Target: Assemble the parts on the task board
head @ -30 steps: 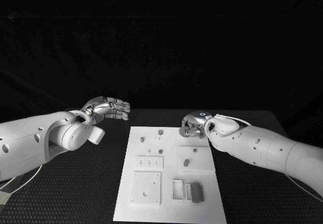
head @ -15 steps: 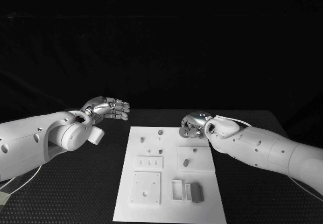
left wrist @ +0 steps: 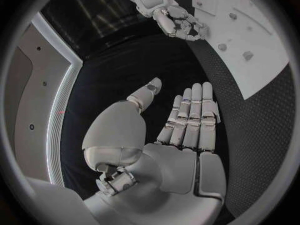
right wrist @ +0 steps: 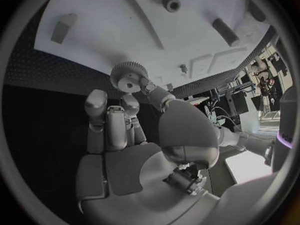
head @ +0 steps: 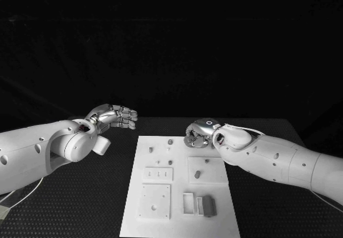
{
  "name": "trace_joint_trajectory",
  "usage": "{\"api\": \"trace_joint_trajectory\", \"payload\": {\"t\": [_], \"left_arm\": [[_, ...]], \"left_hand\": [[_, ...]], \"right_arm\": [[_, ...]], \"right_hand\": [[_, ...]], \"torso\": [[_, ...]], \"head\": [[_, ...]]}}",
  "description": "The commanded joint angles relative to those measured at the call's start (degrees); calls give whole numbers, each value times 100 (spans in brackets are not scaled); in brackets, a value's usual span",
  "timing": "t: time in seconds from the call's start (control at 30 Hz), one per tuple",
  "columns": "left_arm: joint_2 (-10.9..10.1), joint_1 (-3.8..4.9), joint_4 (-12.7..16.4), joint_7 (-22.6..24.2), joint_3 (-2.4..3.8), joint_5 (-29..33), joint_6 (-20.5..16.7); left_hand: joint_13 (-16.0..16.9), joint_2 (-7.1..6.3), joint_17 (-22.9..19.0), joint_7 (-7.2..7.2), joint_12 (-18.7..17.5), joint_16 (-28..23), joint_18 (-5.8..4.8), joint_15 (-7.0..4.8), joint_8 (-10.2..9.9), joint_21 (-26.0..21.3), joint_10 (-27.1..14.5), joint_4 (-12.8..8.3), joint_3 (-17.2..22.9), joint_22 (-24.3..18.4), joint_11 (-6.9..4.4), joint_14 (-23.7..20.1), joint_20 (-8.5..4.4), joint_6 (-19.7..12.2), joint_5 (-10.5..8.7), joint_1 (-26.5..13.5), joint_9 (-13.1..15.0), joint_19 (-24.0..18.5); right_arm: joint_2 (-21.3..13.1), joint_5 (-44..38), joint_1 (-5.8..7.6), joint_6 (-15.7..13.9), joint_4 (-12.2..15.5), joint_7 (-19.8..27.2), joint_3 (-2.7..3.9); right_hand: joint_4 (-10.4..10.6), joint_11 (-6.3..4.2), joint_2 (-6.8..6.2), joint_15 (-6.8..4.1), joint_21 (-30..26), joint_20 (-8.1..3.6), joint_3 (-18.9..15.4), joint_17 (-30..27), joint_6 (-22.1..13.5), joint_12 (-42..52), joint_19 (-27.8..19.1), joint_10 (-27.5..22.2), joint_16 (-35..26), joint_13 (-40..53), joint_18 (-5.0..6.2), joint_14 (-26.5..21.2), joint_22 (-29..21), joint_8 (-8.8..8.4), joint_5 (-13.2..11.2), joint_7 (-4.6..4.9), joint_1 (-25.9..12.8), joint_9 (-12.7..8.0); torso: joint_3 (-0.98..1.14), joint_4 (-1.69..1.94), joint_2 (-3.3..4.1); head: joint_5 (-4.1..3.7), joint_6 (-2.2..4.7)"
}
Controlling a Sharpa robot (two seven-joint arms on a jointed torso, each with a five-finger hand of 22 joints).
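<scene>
Black table [head: 85, 198] under white task board [head: 179, 218]

One task board [head: 179, 208], two hands — left [head: 114, 115], right [head: 198, 134] — and one gear [right wrist: 129, 76].

A robotics lab: a black textured desk [head: 85, 198] carries a white rectangular task board [head: 179, 218] against black backdrop curtains [head: 171, 49].

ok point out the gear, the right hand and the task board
gear [right wrist: 128, 76], right wrist view, toothed face
right hand [head: 197, 134], head view, curled fingers
task board [head: 180, 220], head view, bare near edge
</scene>
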Motion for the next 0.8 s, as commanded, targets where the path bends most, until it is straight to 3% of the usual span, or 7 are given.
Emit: {"api": "trace_joint_trajectory", "payload": {"t": [0.03, 0.27, 0.8], "left_arm": [[2, 6, 15, 62, 5, -12, 53], [-3, 7, 21, 59, 5, -12, 51], [-11, 7, 32, 61, 5, -12, 42]], "left_hand": [[-5, -1, 10, 103, -21, -38, 77, 29, -17, -35, -21, -4, -11, -1, 1, 14, -3, -21, -22, -9, -4, -36], [-6, -2, 11, 104, -21, -40, 77, 29, -17, -35, -22, -4, -11, -1, 1, 15, -3, -21, -22, -9, -4, -37], [-6, -5, 15, 104, -20, -45, 78, 29, -17, -34, -23, -4, -12, -1, 2, 16, -2, -22, -22, -10, -4, -38]], "right_arm": [[-29, -362, 16, -84, 211, -175, 12], [35, -389, 34, -24, 556, -221, 25], [187, -355, 34, 127, 477, -242, 25]], "right_hand": [[35, -24, -47, -43, 13, -5, 13, 19, 103, -28, 55, -3, -14, -11, 658, -3, 87, 29, -11, 98, -7, 18], [41, -26, -69, -46, 13, -6, 18, 8, 102, -42, 59, -3, -19, -23, 658, -7, 86, 26, -11, 97, -5, 19], [54, -25, -91, -46, 6, -4, 26, -21, 96, -64, 60, -9, -33, -41, 658, -23, 82, 19, -11, 98, -5, 17]], "torso": [[-2, 10, 3], [0, 1, 8], [2, 6, 8]], "head": [[4, 8], [15, 13], [23, 9]]}}
